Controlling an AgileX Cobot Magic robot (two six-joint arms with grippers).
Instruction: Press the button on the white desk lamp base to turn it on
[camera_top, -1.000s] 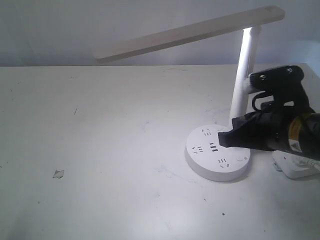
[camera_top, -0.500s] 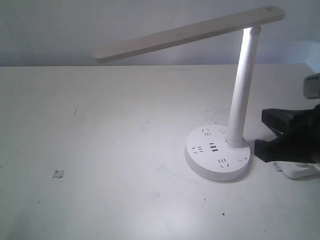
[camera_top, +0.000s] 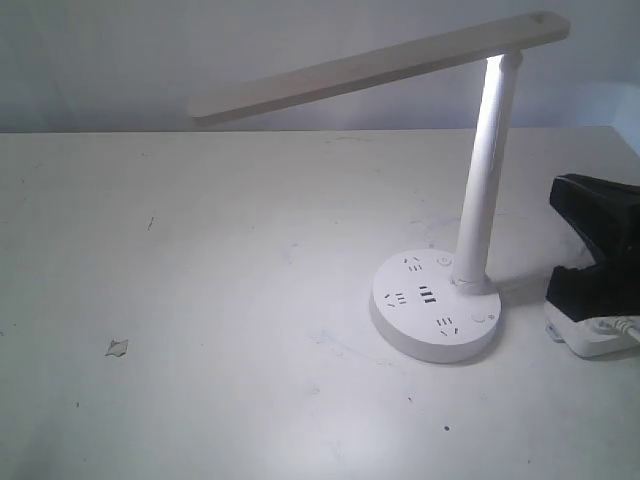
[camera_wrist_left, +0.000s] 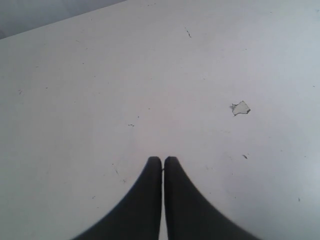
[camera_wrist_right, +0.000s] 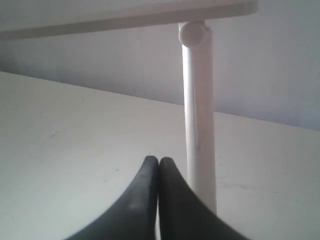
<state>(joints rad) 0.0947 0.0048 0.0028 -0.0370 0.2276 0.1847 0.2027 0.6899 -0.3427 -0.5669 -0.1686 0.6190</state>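
Observation:
The white desk lamp stands at the right of the table in the exterior view, with its long bar head (camera_top: 380, 68), slim pole (camera_top: 485, 170) and round base (camera_top: 435, 305). The base shows socket holes, dark USB slots and two small round buttons (camera_top: 481, 319). The pole and the table under the head look brightly lit. My right gripper (camera_top: 562, 250) is at the right edge, apart from the base, and touches nothing. In the right wrist view it (camera_wrist_right: 159, 160) is shut and empty, with the pole (camera_wrist_right: 199, 115) just beyond it. My left gripper (camera_wrist_left: 163, 159) is shut over bare table.
A white rectangular power strip (camera_top: 590, 340) with a cable lies under the right gripper at the table's right edge. A small torn scrap (camera_top: 117, 347) lies at the left, and it (camera_wrist_left: 240, 107) also shows in the left wrist view. The table's back edge meets a pale wall.
The right gripper has pulled back to the right, from over the base beside the pole to the frame's right edge. The lamp has not moved.

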